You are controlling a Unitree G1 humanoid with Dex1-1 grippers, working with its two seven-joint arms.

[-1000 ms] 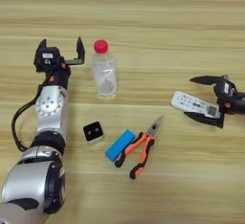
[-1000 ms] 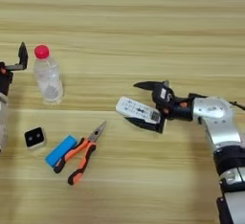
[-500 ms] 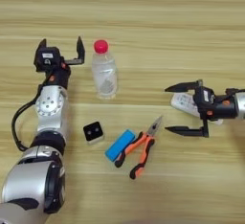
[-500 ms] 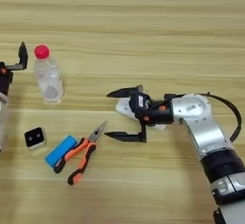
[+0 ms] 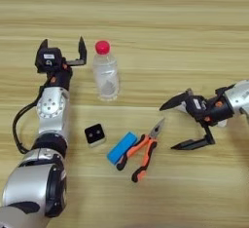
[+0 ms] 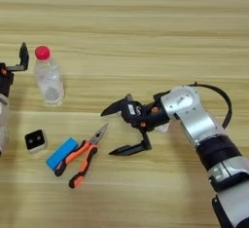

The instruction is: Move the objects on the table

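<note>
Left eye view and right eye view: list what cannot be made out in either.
- Left gripper: the right eye view's left edge cuts it; only one finger shows there.
- Right gripper: the left eye view's right edge cuts its arm off past the wrist.
- Table under that arm: hidden in both views.
- Blue block and pliers: touching or apart, cannot tell.
- Black cube: top marks too small.

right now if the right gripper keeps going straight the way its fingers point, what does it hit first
Most likely the pliers. The right gripper is open, fingers pointing toward the robot's left, with the pliers' tip just ahead between them. Its height above the table is unclear, so it could pass over.
</note>
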